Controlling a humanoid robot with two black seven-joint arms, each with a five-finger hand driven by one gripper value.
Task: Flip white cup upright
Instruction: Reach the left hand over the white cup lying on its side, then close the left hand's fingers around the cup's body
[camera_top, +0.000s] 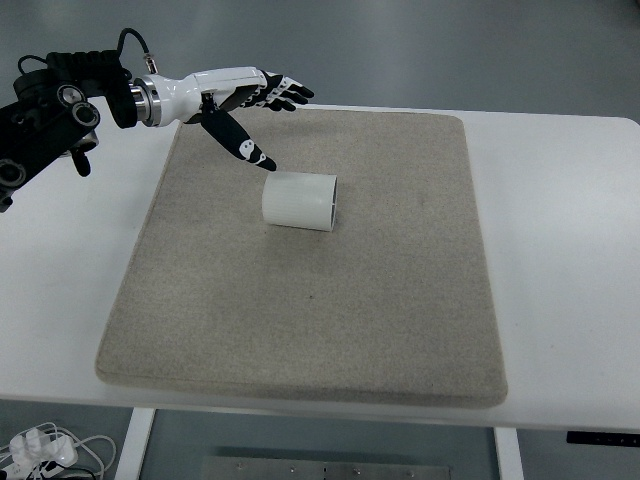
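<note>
White cup (299, 201) on its side on mat (300, 300) | left hand (245, 100) just up-left, fingers spread, empty

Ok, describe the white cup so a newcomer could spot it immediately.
Start at the white table and find the big grey mat covering its middle. In the mat's upper half, just below the left robot hand, lies the white cup. It is a ribbed cylinder tipped on its side, the only object on the mat.

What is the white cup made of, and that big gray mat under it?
White cup: probably paper or thin plastic; matte, with faint ribbed lines, no shine. Mat: looks like felt or woven fabric; speckled gray-beige, fuzzy, soft rounded edges.
</note>
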